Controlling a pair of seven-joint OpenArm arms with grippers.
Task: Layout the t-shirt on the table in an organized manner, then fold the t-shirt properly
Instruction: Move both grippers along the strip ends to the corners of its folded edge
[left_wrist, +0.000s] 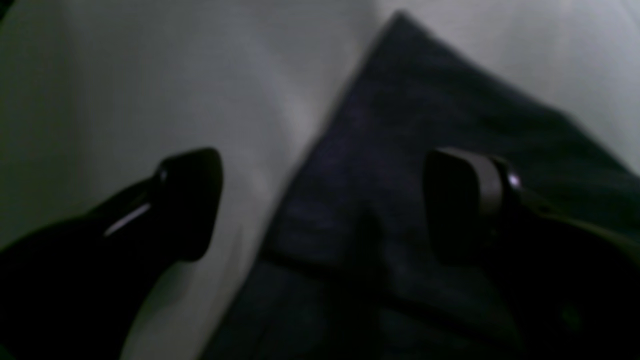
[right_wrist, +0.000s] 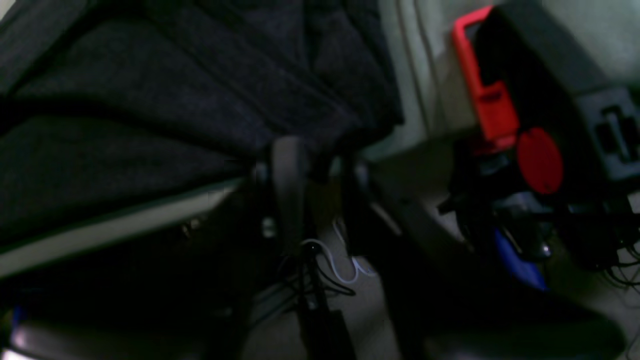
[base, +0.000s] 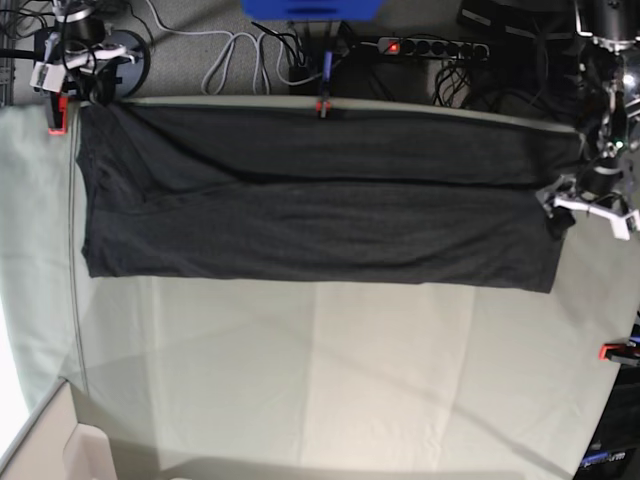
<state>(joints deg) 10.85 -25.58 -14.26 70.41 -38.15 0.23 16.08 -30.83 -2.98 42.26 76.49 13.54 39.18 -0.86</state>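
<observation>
The dark t-shirt (base: 320, 215) lies as a long folded band along the table's (base: 350, 380) far edge, plain side up. My right gripper (base: 92, 95) is at the shirt's far-left corner by the table edge. In the right wrist view its fingers (right_wrist: 289, 170) stand close together, opening above the dark cloth (right_wrist: 150, 100) at its hem. My left gripper (base: 556, 216) is at the shirt's right end. In the left wrist view it (left_wrist: 325, 205) is open, one finger over the pale table (left_wrist: 125, 75) and the other over the shirt (left_wrist: 400, 125), straddling its edge.
Red clamps are clipped to the table at the far-left corner (base: 57, 115), far middle (base: 322, 107) and right edge (base: 615, 350); one shows close to my right gripper (right_wrist: 492, 100). Cables and a power strip (base: 430, 47) lie on the floor beyond the far edge.
</observation>
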